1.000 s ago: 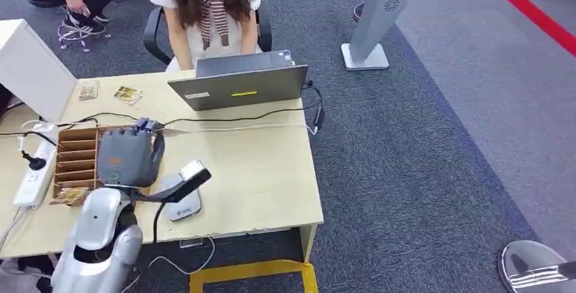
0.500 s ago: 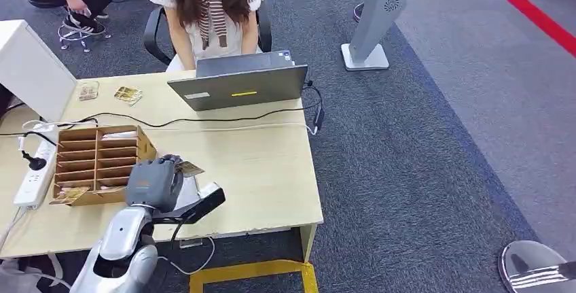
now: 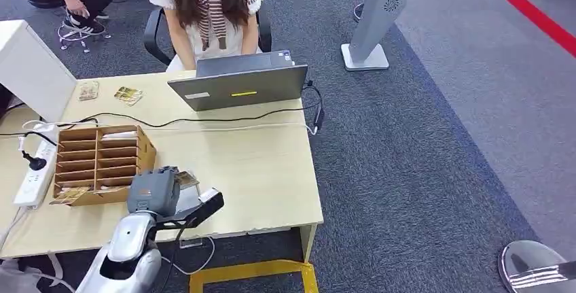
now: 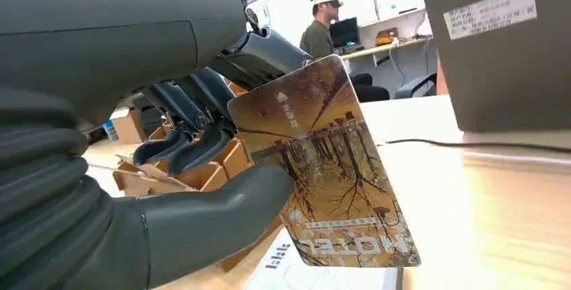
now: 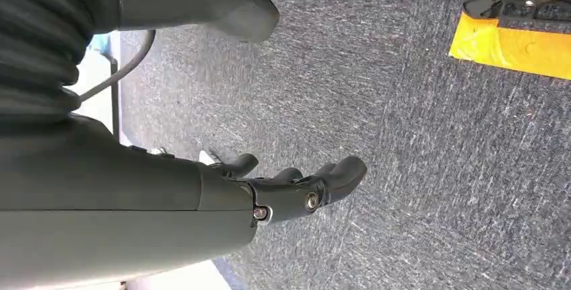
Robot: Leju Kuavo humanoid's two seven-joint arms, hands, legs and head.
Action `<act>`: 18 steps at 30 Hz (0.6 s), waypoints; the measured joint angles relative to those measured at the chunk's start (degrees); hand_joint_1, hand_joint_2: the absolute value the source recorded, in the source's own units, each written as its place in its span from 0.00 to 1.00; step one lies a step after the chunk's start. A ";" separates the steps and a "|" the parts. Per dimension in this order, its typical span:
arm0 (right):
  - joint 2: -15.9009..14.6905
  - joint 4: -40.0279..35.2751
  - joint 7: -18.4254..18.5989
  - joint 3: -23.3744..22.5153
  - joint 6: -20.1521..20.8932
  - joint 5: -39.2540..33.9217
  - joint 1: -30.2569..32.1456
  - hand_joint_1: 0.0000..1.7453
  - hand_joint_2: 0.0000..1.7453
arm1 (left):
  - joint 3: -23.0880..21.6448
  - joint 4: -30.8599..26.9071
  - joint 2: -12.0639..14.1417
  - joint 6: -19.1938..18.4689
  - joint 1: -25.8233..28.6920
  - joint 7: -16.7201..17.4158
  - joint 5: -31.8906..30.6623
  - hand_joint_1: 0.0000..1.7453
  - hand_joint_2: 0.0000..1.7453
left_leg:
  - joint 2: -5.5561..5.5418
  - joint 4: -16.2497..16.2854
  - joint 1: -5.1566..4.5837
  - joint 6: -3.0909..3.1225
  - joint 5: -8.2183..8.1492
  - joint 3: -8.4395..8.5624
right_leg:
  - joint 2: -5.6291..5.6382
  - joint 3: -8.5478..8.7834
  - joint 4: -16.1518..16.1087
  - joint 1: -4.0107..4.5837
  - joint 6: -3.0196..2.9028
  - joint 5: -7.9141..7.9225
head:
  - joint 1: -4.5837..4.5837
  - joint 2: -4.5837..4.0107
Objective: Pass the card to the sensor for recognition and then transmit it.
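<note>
So the left hand (image 3: 155,191) has the card (image 4: 323,169) pinched between its thumb and the darker fingers, held up by one edge so most of the printed face sticks out clear of the hand. My guess is that's on purpose, since a card gripped by the edge leaves the flat part free to go over the sensor (image 3: 185,198). From the head view the card pokes out just past the fingers, and the sensor pad sits right under and beside the hand, so it looks like the scan step is either underway or about to be. The cardboard organizer (image 3: 98,160) is close on the far side of the hand from the robot, which makes sense if that's where cards come from. A laptop (image 3: 238,85) stands well beyond the hand with a person (image 3: 207,4) sitting behind it, probably who the card goes to afterwards. Hard to say whether the card is touching the sensor or just above it: the hand covers most of the pad, and the wrist view cuts it off at the frame edge. The right hand (image 5: 296,186) hangs over the carpet, fingers loosely curled, nothing in it.
</note>
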 joint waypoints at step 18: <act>0.00 0.02 0.35 0.02 0.59 -0.35 -0.01 0.00 1.00 | 0.00 3.54 -0.11 -0.85 -0.40 1.22 -1.55 1.00 1.00 | -0.01 0.00 0.00 0.00 0.00 0.00 | -0.01 0.01 0.00 0.00 0.00 0.00 | 0.00 0.00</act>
